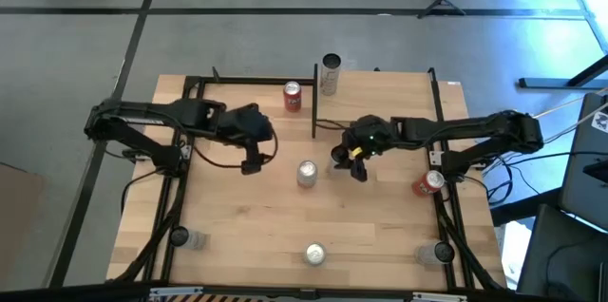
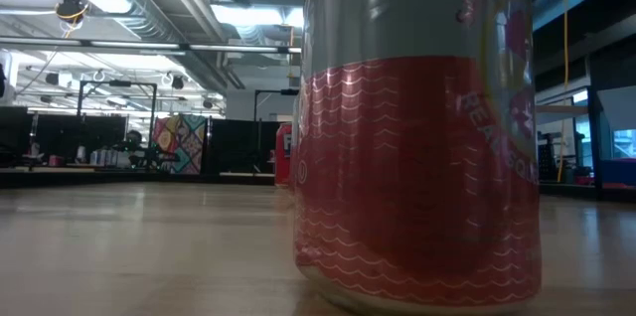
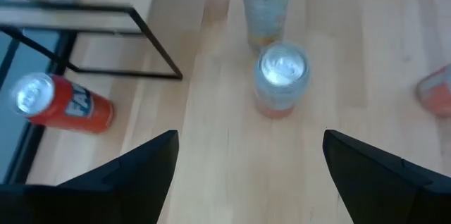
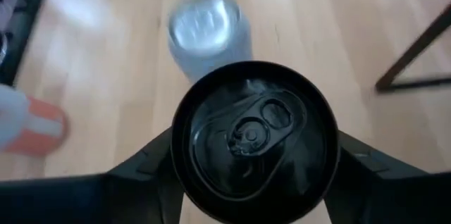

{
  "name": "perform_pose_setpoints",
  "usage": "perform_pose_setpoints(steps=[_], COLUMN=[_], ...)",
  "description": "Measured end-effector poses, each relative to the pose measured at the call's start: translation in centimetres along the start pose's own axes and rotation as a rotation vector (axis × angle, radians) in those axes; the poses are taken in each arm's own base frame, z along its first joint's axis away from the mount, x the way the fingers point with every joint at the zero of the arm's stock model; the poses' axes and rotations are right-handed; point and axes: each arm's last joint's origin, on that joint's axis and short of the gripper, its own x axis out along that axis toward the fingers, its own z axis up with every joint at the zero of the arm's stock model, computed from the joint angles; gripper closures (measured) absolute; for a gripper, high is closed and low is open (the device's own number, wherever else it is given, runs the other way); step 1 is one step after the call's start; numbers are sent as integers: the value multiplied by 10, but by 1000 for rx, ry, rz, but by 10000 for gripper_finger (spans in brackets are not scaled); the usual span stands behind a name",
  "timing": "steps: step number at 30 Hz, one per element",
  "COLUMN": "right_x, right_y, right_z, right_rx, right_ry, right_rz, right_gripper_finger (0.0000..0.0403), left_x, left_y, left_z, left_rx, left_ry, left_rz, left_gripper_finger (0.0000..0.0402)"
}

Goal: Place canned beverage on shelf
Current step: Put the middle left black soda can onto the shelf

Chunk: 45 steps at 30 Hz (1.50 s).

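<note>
Now gripping a pale can with a black lid (image 4: 250,136) with the right gripper (image 1: 356,164): fingers about half spread and pressed against the can's two sides, pull-tab lid facing the wrist camera, nothing legible on it. Just past those fingertips, standing upright, a silver-topped can (image 1: 306,173), midway between this gripper and the left gripper (image 1: 254,158). Spread wide and holding nothing, that left one. Beyond the right gripper toward the far table edge, found close by: the thin black post of the shelf (image 1: 314,103), with a red can (image 1: 293,96) just beside the post and a tall pale can (image 1: 330,74) on its other side, small print too blurred to read. Behind the right gripper, standing upright near the table edge, another red can (image 1: 429,182). Close to the low camera, a red-and-grey can (image 2: 417,157) with wavy lines and partial lettering, "SPARK" and "REAL SQ".
</note>
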Motion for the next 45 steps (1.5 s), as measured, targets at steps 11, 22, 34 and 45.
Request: perform_pose_setpoints(steps=[11,22,34,45], right_x=[-77,-95,-69,-65], right_y=[11,-34,-76,-86], right_z=[89,124,138,139], right_rx=[-14,40,114,113], right_ry=[-103,-79,35,8], right_rz=[-179,-348,-349,-340], right_gripper_finger=[176,176,176,176], left_x=[-43,-45,-45,-45], left_y=[11,11,12,12], left_z=[-8,-9,-9,-9], left_rx=[-28,-29,-33,-34], left_ry=[-123,-128,-129,-130], left_rz=[7,9,30,32], left_gripper_finger=[61,61,61,61])
